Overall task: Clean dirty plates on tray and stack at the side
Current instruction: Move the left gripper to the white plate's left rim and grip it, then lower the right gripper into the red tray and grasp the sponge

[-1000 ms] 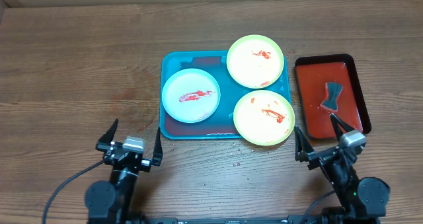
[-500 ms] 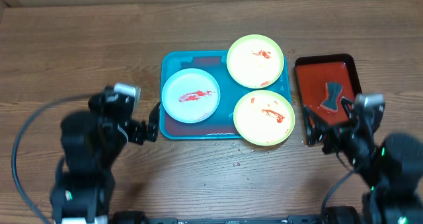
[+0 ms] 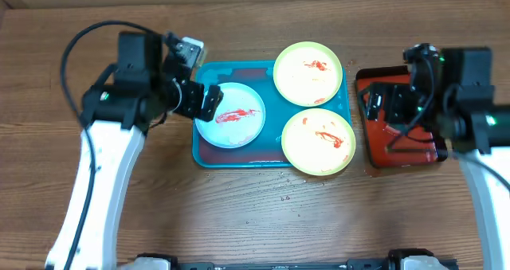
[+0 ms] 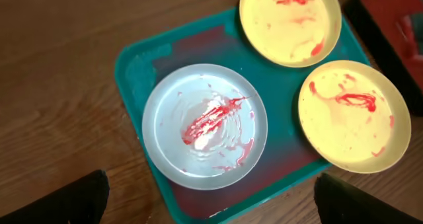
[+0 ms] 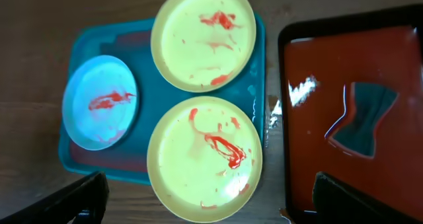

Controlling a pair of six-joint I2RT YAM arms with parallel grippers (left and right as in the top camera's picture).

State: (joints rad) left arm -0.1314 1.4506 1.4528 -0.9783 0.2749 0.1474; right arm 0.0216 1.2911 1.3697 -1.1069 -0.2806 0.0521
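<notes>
The left gripper [image 4: 211, 201] is held spread and empty over the light blue plate [image 3: 229, 115]. The right gripper [image 5: 218, 201] is likewise spread by the dark red tray [image 5: 317, 65], where a dark bow-shaped piece [image 5: 360, 118] is laid. That plate and two yellow-green plates [image 3: 308, 73] are kept, sauce-smeared, on the turquoise tray [image 3: 271, 163].

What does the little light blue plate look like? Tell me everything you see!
The small round light blue plastic plate looks glossy, with a raised rim and paler centre. A red sauce smear slants across its middle, so it is dirty. It lies flat, right way up, in the left half of the large turquoise plastic tray, apart from the two yellow-green plates. Only the tray touches it; the open left pincer hangs above without holding it.
</notes>
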